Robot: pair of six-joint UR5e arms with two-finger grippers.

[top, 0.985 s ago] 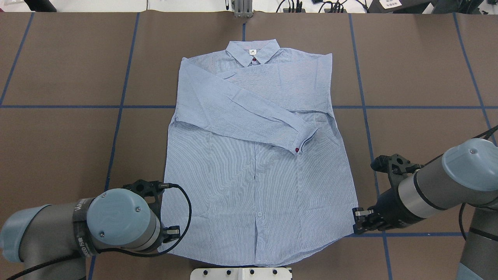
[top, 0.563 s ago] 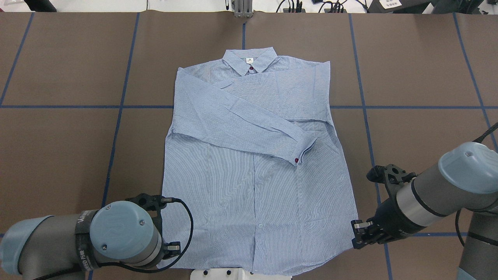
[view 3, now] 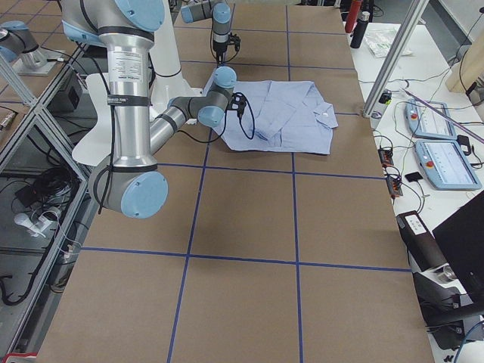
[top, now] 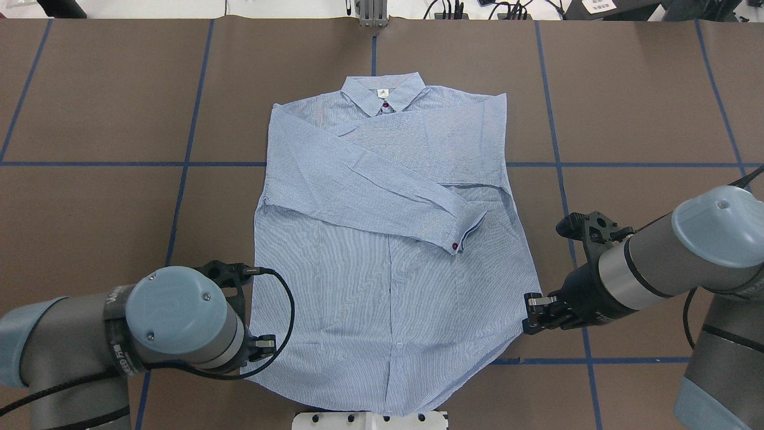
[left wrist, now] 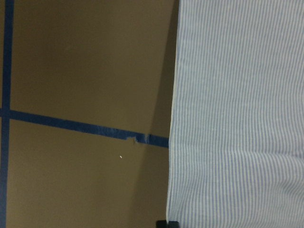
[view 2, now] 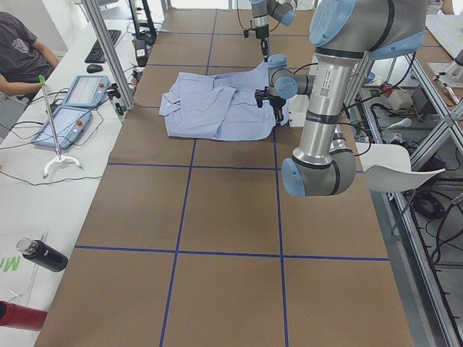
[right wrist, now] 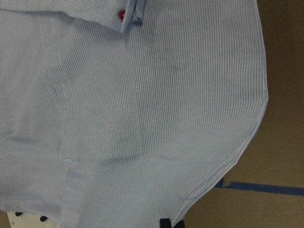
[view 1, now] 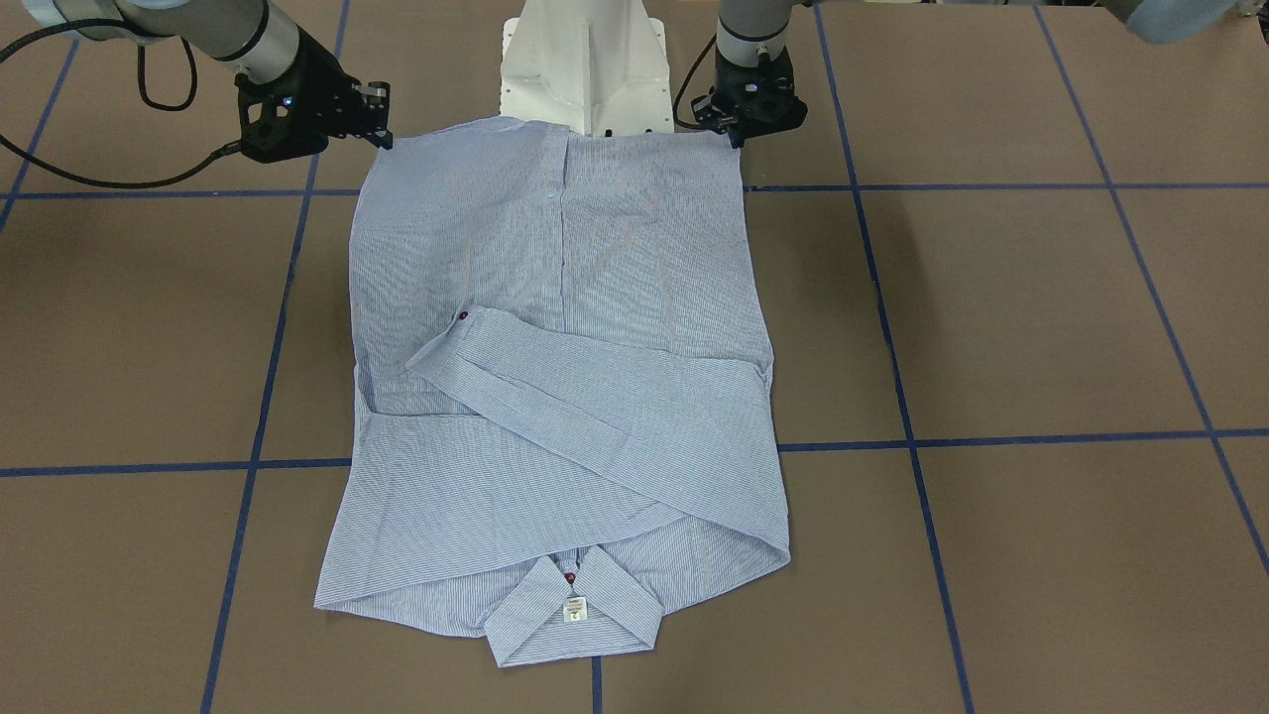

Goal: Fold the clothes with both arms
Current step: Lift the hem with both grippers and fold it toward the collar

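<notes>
1. The light blue striped shirt (top: 388,239) lies face up on the brown bench (top: 89,119). Its hem is stretched between the two claws, and its collar (top: 384,95) is at the end farthest from them.
2. Both sleeves are already folded across the chest. The cuff (top: 459,239) with a red button lies ahead of the right claw, toward the middle of the shirt.
3. The left claw (top: 264,351) sits at the hem corner on its side, and its fingers look pinched on the cloth. In its wrist view the shirt edge runs down to the fingertip and throws a shadow on the bench, so I judge that the corner is a little raised.
4. The right claw (top: 533,312) is closed in the same way on the other hem corner. The hem next to it curves up from the bench.
5. I judge that the step in hand is the bottom-to-top fold: the corners are grasped, but the hem is not yet carried over.
6. The next move calls for both claws to rise together and travel toward the collar at equal height and speed. The hem must be kept taut so that the sleeves do not slip.
7. A small white label (top: 382,93) inside the collar shows a dark mark, too small to read. The black band (top: 119,352) on the left arm has white letters that I cannot read.
</notes>
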